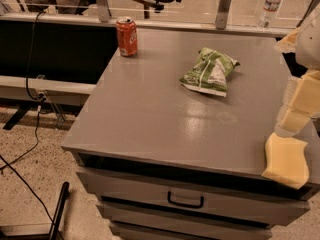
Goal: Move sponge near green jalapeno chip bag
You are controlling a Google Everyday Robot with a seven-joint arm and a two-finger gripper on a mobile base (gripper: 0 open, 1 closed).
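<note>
The gripper (295, 115) hangs at the right edge of the gray table top (150, 114), just above the sponge (286, 160) at the front right corner. Between the sponge and the chip bag (209, 71) the surface is bare, so a straight path toward the back lies open. Only 2 other things stand near: the red can (126, 36) at the back left corner, well apart from the bag, and a water bottle (271, 6) beyond the back ledge (165, 24). Room lies free on every side of the bag.
</note>
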